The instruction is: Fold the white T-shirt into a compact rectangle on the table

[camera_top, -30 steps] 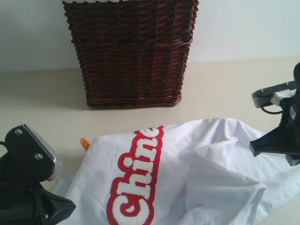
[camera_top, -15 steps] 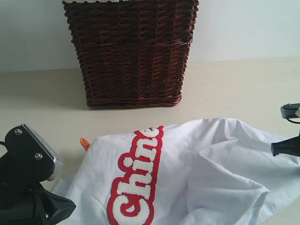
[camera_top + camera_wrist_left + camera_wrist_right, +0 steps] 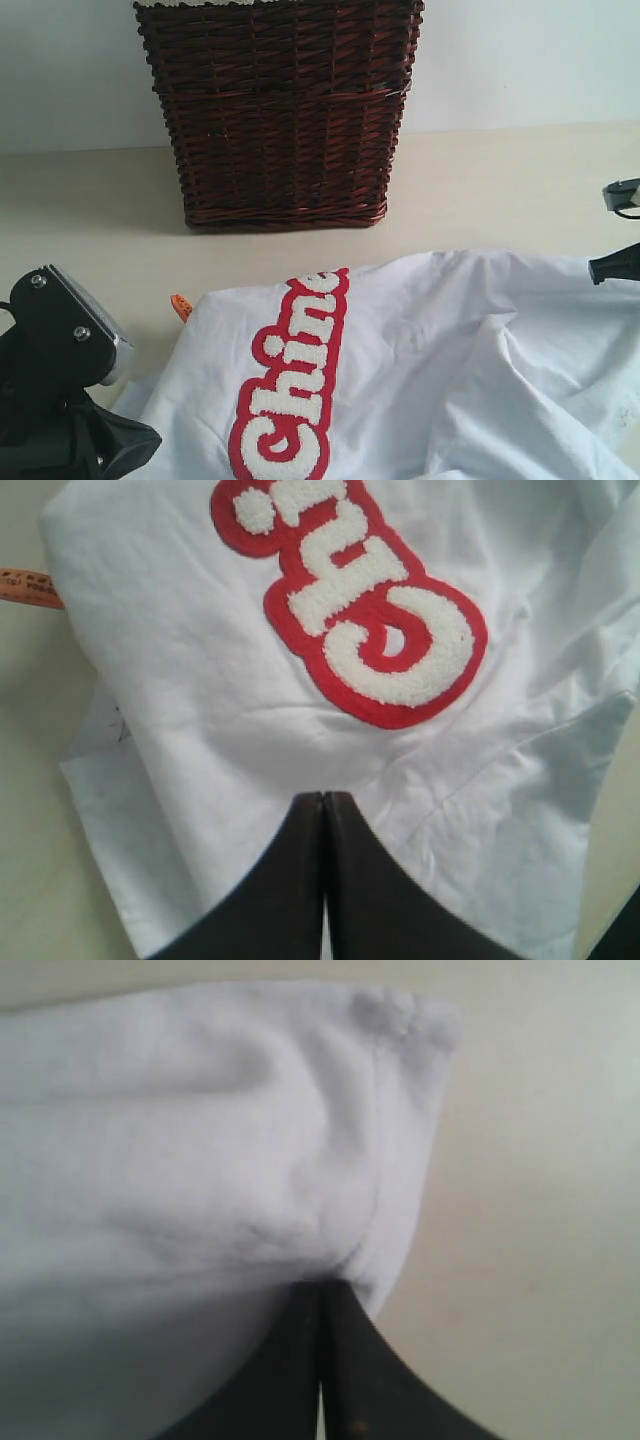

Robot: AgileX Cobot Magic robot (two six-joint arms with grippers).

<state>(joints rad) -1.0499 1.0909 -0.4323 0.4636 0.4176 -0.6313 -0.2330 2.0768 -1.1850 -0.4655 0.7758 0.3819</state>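
**Two grippers shut, one shirt to be flattened**

Nearest, the left gripper (image 3: 324, 798) is seen with its jaws pressed together at the near edge of the shirt (image 3: 400, 340). No cloth is pinched there. The right gripper (image 3: 320, 1285) is shut low at a bunched corner of the shirt, out at the right side. The shirt is spread crumpled across the near part of the table (image 3: 500, 190), red lettering (image 3: 300, 380) up, an orange tag (image 3: 181, 305) at its far-left edge. For a clean fold, the cloth should be drawn taut and low, with the ridges smoothed out first. The basket (image 3: 280, 110) beyond should be kept clear.
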